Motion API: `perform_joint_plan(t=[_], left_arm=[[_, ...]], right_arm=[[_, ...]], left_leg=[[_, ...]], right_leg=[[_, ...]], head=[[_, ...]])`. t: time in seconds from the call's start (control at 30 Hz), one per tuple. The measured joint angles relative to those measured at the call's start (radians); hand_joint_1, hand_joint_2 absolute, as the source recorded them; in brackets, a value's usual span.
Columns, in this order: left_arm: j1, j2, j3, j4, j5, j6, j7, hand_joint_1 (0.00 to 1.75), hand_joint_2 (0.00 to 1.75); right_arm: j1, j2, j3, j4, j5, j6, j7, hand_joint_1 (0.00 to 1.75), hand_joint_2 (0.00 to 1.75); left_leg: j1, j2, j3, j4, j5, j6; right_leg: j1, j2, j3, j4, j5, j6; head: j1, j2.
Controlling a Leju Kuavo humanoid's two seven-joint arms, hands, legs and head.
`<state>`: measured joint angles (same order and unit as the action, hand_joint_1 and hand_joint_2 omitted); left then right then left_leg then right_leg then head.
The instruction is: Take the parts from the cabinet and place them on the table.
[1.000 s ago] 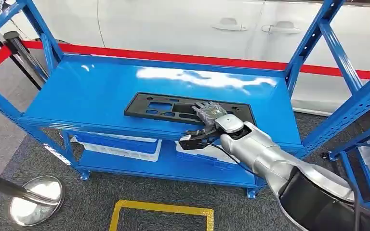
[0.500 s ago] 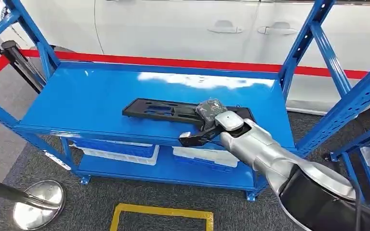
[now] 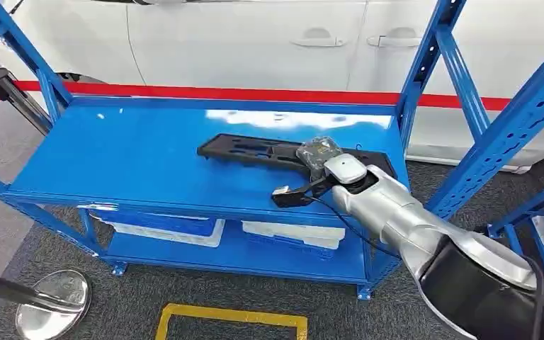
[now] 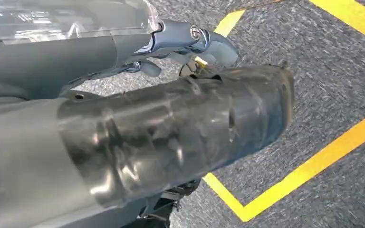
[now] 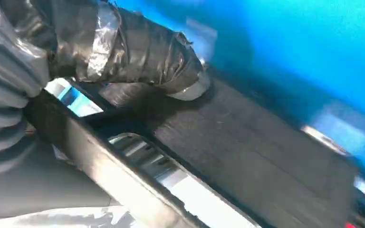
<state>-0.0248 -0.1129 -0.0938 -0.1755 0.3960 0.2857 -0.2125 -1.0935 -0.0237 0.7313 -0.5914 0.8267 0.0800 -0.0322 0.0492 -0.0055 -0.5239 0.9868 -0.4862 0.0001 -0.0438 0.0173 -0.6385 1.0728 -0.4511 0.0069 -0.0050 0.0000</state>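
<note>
Firmly, right hand [image 3: 316, 157] around black part [image 3: 255, 151]

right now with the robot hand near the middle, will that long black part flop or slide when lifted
Probably stiff: the black part looks like a flat molded panel with cutouts. Held near its middle by the right robot hand, its far end may dip. The glossy blue shelf likely lets it slide.

No readable text, labels or numbers — none anywhere
</note>
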Motion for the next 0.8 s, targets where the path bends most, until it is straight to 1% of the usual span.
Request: perform_joint_plan(t=[0.03, 0.07, 0.13, 0.23, 0.3, 0.37, 0.5, 0.63, 0.73, 0.8], left_arm=[[0.000, 0.000, 0.002, 0.000, 0.002, -0.002, 0.000, 0.00, 0.00], [0.000, 0.000, 0.004, 0.000, 0.003, -0.003, -0.001, 0.00, 0.00], [0.001, -0.002, 0.008, 0.000, 0.003, -0.004, -0.004, 0.00, 0.00], [0.001, -0.003, 0.010, 0.000, 0.002, -0.004, -0.005, 0.00, 0.00], [0.001, -0.003, 0.011, 0.000, 0.001, -0.003, -0.006, 0.00, 0.00], [0.001, -0.003, 0.011, 0.000, 0.000, -0.003, -0.006, 0.00, 0.00], [0.001, -0.003, 0.011, 0.000, -0.002, 0.000, -0.011, 0.00, 0.00], [0.000, -0.003, 0.011, 0.000, -0.006, 0.000, -0.015, 0.00, 0.00], [0.002, -0.005, 0.012, 0.000, -0.008, -0.002, -0.031, 0.00, 0.00], [0.001, -0.006, 0.012, 0.000, -0.008, -0.003, -0.033, 0.00, 0.00]], right_arm=[[-0.005, -0.001, 0.000, -0.010, 0.001, 0.001, 0.008, 1.75, 1.75], [-0.011, -0.003, 0.000, -0.021, 0.001, 0.002, 0.012, 1.75, 1.75], [-0.024, -0.008, 0.000, -0.070, -0.001, 0.010, 0.028, 1.75, 1.75], [-0.049, -0.014, 0.000, -0.128, -0.002, 0.024, 0.044, 1.75, 1.75], [-0.063, -0.019, 0.000, -0.168, -0.002, 0.031, 0.050, 1.75, 1.75], [-0.074, -0.021, 0.000, -0.192, -0.003, 0.036, 0.051, 1.75, 1.75], [-0.092, -0.024, 0.000, -0.233, -0.005, 0.041, 0.054, 1.75, 1.75], [-0.126, -0.026, 0.000, -0.281, -0.008, 0.067, 0.063, 1.75, 1.75], [-0.159, -0.026, 0.000, -0.334, -0.019, 0.119, 0.086, 1.75, 1.75], [-0.189, -0.026, 0.000, -0.366, -0.031, 0.139, 0.100, 1.75, 1.75]], left_leg=[[0.000, 0.000, 0.000, 0.000, 0.002, -0.005], [0.000, 0.000, -0.001, 0.000, 0.003, -0.013], [0.000, 0.002, -0.001, 0.000, 0.004, -0.032], [0.000, 0.002, -0.003, 0.002, 0.003, -0.041], [-0.002, 0.001, -0.005, 0.003, 0.003, -0.041], [-0.003, 0.001, -0.007, 0.004, 0.003, -0.041], [-0.004, 0.001, -0.013, 0.009, 0.003, -0.041], [-0.006, 0.001, -0.016, 0.011, 0.003, -0.040], [-0.006, 0.000, -0.019, 0.012, 0.003, -0.040], [-0.006, 0.000, -0.019, 0.013, 0.002, -0.039]], right_leg=[[0.000, 0.000, -0.001, 0.000, 0.000, 0.000], [0.000, 0.000, -0.002, 0.001, 0.001, -0.001], [0.000, 0.000, -0.007, 0.002, 0.002, -0.003], [0.003, 0.000, -0.006, 0.000, 0.003, -0.002], [0.002, -0.001, -0.004, -0.003, 0.005, 0.000], [0.002, -0.001, -0.002, -0.008, 0.008, 0.005], [0.000, -0.002, -0.002, -0.014, 0.012, 0.011], [-0.002, -0.001, 0.000, -0.018, 0.015, 0.016], [-0.002, -0.002, -0.001, -0.022, 0.016, 0.018], [-0.002, -0.002, -0.001, -0.023, 0.017, 0.019]], head=[[0.000, 0.000], [0.000, 0.000], [0.000, 0.000], [0.000, 0.000], [0.000, 0.000], [0.000, 0.000], [0.000, 0.000], [0.000, 0.000], [0.000, 0.000], [0.000, 0.000]])
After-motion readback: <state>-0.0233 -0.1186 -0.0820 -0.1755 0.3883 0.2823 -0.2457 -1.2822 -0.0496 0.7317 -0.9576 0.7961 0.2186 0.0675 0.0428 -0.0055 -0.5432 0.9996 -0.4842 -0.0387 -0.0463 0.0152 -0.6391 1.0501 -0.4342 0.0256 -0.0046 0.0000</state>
